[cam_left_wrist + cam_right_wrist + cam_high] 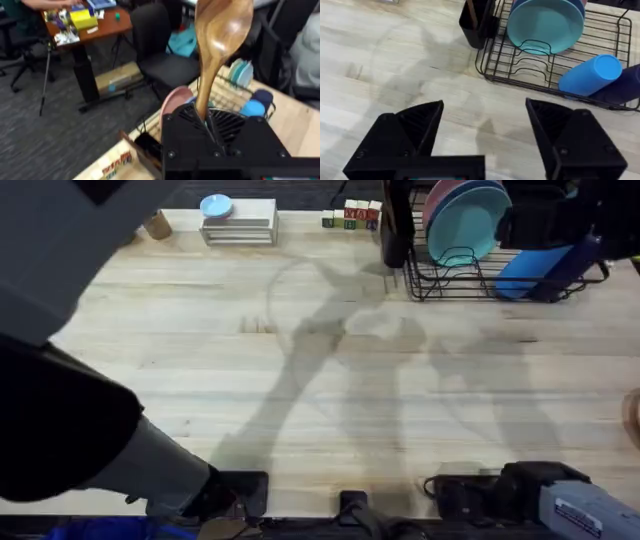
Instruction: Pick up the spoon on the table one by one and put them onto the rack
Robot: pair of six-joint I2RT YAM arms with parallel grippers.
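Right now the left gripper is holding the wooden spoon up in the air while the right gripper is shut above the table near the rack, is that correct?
Not quite: the right gripper is open, not shut. The right wrist view shows its two fingers spread wide apart over the table with nothing between them, near the rack. The rest holds: the left wrist view shows the left gripper holding the spoon up in the air.

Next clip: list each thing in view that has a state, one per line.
spoon: held upright in the left end effector, bowl up, off the table
left end effector: shut on the spoon handle
right end effector: open, empty, above the table
rack: holds upright teal plate and blue cup lying on its side
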